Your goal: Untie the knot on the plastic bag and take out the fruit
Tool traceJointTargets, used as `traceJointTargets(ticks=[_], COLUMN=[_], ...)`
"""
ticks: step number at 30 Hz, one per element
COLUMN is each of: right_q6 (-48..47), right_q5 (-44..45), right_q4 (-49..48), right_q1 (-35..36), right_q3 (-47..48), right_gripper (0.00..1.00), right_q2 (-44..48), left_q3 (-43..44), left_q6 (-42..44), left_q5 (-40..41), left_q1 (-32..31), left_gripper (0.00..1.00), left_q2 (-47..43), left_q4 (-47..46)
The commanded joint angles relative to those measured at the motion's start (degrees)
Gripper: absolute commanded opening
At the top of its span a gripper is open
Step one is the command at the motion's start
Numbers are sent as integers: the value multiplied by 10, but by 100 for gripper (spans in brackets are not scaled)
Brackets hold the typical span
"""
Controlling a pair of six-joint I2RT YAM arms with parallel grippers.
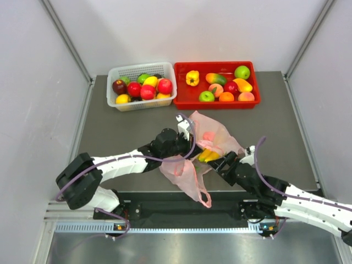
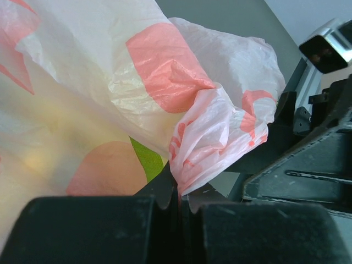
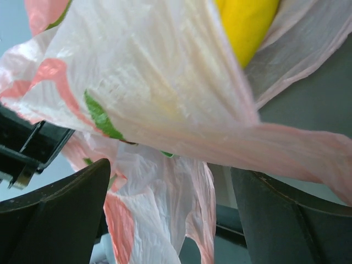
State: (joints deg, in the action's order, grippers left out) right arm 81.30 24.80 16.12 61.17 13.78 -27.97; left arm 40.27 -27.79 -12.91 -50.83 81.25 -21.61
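pink plastic bag (image 1: pixel 217 135) lying crumpled in the middle of the grey table (image 1: pixel 121 132), between the two arms. one floppy part hanging down toward the near edge, with a loop handle (image 1: pixel 204 198) at the very end. inside the bag, fruit showing through the thin plastic: a yellow banana (image 1: pixel 209 155) and something pink (image 1: pixel 208 136) just behind it. knot lost among the folds, cannot tell where.

left gripper (image 2: pixel 179 201) squeezed tight on a fold of the plastic bag, both black fingers pressed together, pink and white plastic sticking up from between them. a green bit (image 2: pixel 148 159) seen through the bag right beside it.

right gripper (image 3: pixel 173 220) spread wide, one dark finger on each side, holding nothing. bag hanging between and above the fingers; touching them or not, cannot tell. banana close above, bright yellow under the plastic.

at the far side of the table, a white basket (image 1: pixel 140 67) and a red tray (image 1: pixel 217 64) side by side, both full of other fruit.
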Motion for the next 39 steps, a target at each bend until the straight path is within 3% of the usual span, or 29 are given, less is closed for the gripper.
traceJointTargets(ticks=[1, 9, 21, 25, 36, 39], right_q6=[41, 91, 125, 127, 114, 105], right_q5=[31, 60, 70, 68, -1, -12], right_q4=[-64, -141, -233, -255, -356, -387], right_q1=[9, 8, -13, -31, -75, -80], right_q3=[-6, -32, -38, -41, -47, -52], right_gripper=[89, 83, 82, 76, 69, 46], right_q2=[-16, -64, -159, -182, -298, -313], left_q3=[0, -5, -17, -21, -27, -28], left_q6=[-9, -9, -15, -19, -24, -23], left_q5=[2, 4, 2, -1, -5, -5], left_q1=[-7, -11, -21, -24, -27, -27], left_gripper=[0, 0, 0, 0, 0, 0], left_q2=[5, -4, -14, -15, -24, -26], left_q4=[-53, -53, -61, -65, -75, -75])
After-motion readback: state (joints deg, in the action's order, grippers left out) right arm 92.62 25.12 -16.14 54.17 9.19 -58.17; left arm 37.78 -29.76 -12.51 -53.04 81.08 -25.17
